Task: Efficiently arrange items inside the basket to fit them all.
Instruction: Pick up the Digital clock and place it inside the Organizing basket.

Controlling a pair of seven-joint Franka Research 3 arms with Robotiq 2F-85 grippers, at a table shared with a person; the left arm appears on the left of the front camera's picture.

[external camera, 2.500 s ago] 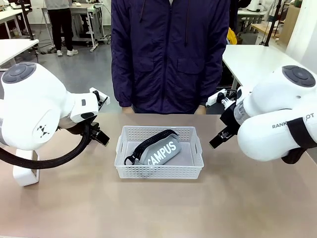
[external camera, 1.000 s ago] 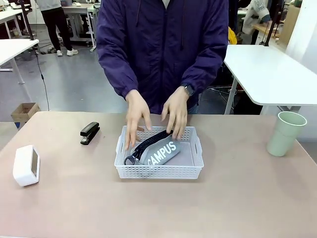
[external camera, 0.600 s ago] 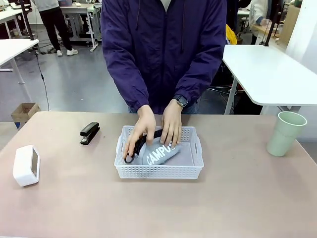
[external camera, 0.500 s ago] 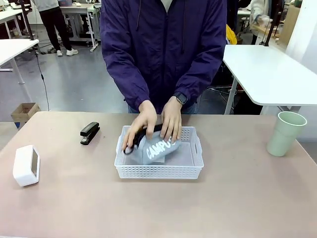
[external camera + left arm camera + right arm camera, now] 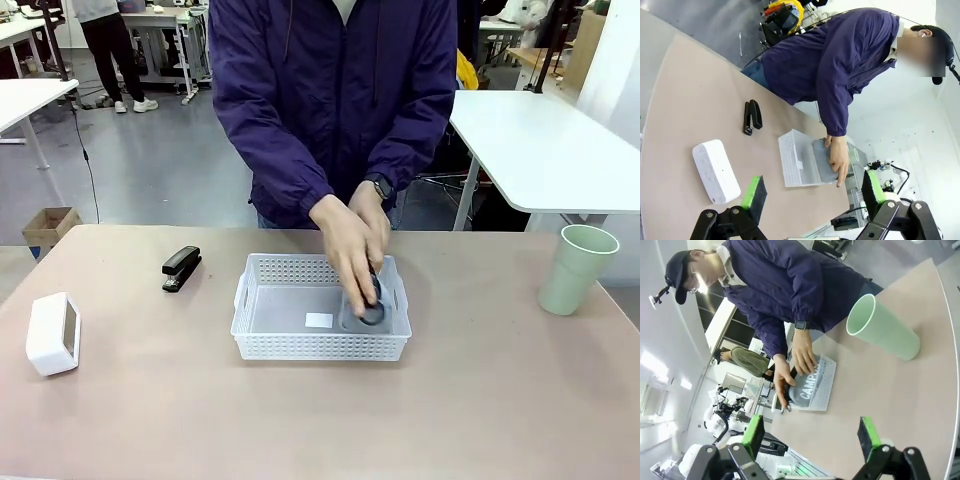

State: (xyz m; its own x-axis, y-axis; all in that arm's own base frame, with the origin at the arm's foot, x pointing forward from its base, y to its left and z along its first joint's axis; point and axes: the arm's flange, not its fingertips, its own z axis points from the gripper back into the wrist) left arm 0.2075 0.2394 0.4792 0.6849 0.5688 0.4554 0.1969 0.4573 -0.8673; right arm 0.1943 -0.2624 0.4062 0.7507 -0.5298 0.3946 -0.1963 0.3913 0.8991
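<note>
The white basket [image 5: 320, 347] sits mid-table. A person's two hands [image 5: 352, 245] press the grey pouch [image 5: 360, 318] down at the basket's right end, and its left part is bare. The black stapler [image 5: 181, 268] lies left of the basket, the small white box [image 5: 52, 333] further left, and the pale green cup [image 5: 575, 268] stands at the far right. In the left wrist view my left gripper [image 5: 812, 192] is open, high above the box [image 5: 716, 171], stapler [image 5: 752, 116] and basket [image 5: 790, 160]. My right gripper [image 5: 811, 437] is open above bare table, short of the cup [image 5: 885, 330] and pouch [image 5: 807, 385].
The person in a dark blue jacket [image 5: 335, 100] stands at the far edge, leaning over the basket. A small white label [image 5: 318, 320] lies on the basket floor. White tables [image 5: 540, 140] stand behind at the right and left. Bare tabletop lies in front of the basket.
Both arms have left the front view. The person's hands came in, took the pouch from the basket's middle and pushed it to the right end.
</note>
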